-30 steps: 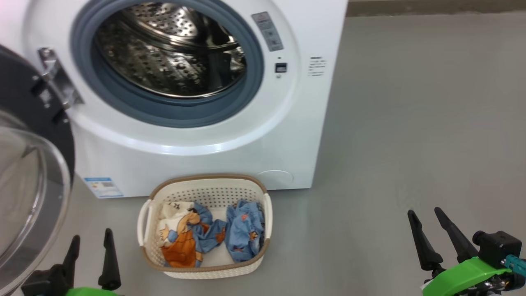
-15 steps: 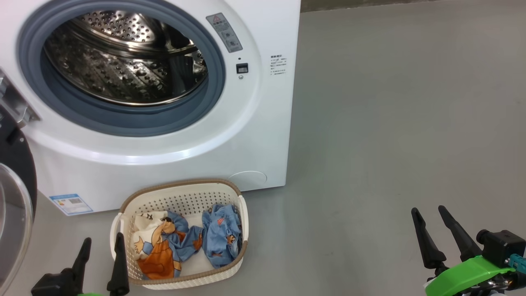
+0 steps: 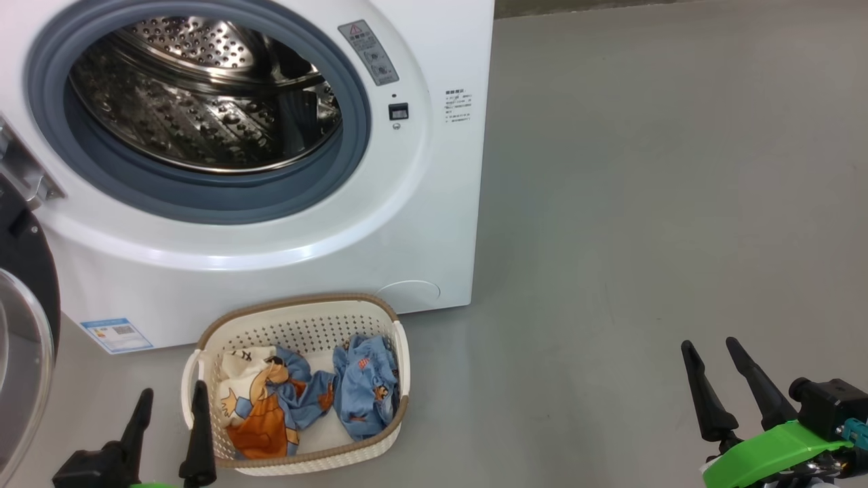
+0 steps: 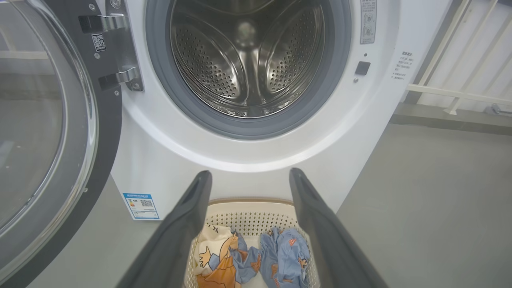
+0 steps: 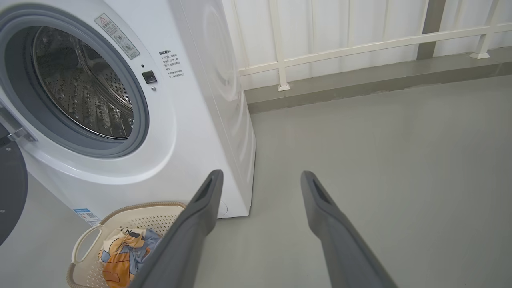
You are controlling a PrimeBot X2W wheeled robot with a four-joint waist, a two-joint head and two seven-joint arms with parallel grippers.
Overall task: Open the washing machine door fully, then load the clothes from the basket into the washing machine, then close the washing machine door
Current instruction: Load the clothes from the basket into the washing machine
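Head view, left to right. At the far left edge, the washing machine door (image 3: 27, 305) stands swung open on its metal hinge (image 3: 27, 179), black rim and clear glass bowl facing me. My left gripper (image 3: 173, 392) sits at the lower left with its two dark fingers spread and nothing between them. Its right fingertip overlaps the basket's left end in this view; I cannot tell whether they touch.

The basket (image 3: 298, 300) rests on the grey floor (image 3: 644, 203) just in front of the washing machine (image 3: 271, 271), below the drum opening and right of the blue label (image 3: 115, 334). The clothes (image 3: 298, 400) lie inside it. The garment with cream and orange patches is on the left, the light blue one is bunched on the right, and the two touch in the middle. Above, the steel drum (image 3: 196, 102) shows bare perforated metal inside the grey-blue seal (image 3: 224, 203).

My right gripper (image 3: 709, 344) hangs at the lower right, well apart from machine and basket, over bare floor. Its fingers are parted and hold nothing. The right wrist view also shows a pale railing (image 5: 360, 44) behind the machine.
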